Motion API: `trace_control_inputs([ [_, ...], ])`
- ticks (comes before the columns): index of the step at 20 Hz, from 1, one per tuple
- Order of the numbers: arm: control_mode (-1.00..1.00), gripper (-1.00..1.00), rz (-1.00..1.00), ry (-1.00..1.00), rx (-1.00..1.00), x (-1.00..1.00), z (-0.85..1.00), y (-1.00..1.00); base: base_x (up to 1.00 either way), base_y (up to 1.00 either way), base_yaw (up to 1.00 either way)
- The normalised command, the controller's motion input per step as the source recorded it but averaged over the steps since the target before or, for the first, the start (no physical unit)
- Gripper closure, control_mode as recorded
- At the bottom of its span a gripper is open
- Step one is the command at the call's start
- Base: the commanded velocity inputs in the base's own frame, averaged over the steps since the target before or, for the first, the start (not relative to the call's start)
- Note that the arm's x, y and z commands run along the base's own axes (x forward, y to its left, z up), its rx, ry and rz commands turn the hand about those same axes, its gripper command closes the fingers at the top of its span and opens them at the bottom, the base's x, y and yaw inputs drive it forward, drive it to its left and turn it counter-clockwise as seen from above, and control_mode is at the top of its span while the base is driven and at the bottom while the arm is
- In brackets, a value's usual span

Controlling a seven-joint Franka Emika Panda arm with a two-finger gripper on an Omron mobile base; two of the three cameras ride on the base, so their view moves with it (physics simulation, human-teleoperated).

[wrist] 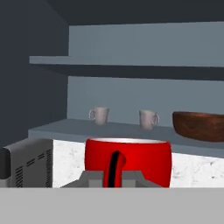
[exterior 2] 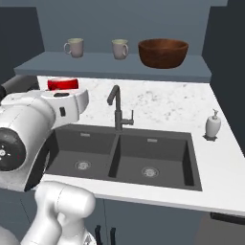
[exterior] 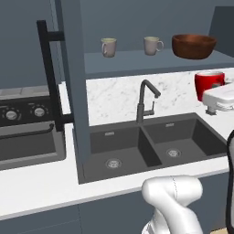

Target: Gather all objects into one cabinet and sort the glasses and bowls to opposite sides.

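Before me: double sink with black faucet, white soap dispenser beside it, stove at left.

Glossy white rounded arm links (dark joint faces, small red dots).

You see two beige mugs upright left of the brown bowl in the cabinet; the red cup is held upright in the gripper, raised below it.

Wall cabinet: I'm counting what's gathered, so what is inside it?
On the cabinet floor stand two beige mugs and the wooden bowl. Its upper shelf top is hidden.
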Motion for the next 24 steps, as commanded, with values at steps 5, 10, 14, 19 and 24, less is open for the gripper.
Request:
trace_control_inputs([
  [5,-1.0,1.0,0.07,0.25,0.0,-0.79,0.89,0.19,0.0,0.0,0.0],
  [10,-1.0,1.0,0.09,0.18,0.0,-0.73,0.84,0.0,0.0,0.0,0.0],
  [14,-1.0,1.0,0.06,0.01,0.0,-0.16,0.2,0.0,0.0,0.0,0.0],
  [19,-1.0,1.0,-0.08,-0.11,-0.01,0.68,-0.13,0.4,0.0,0.0,0.0],
  [24,-1.0,1.0,-0.08,-0.2,0.0,0.17,0.0,0.26,0.0,0.0,0.0],
])
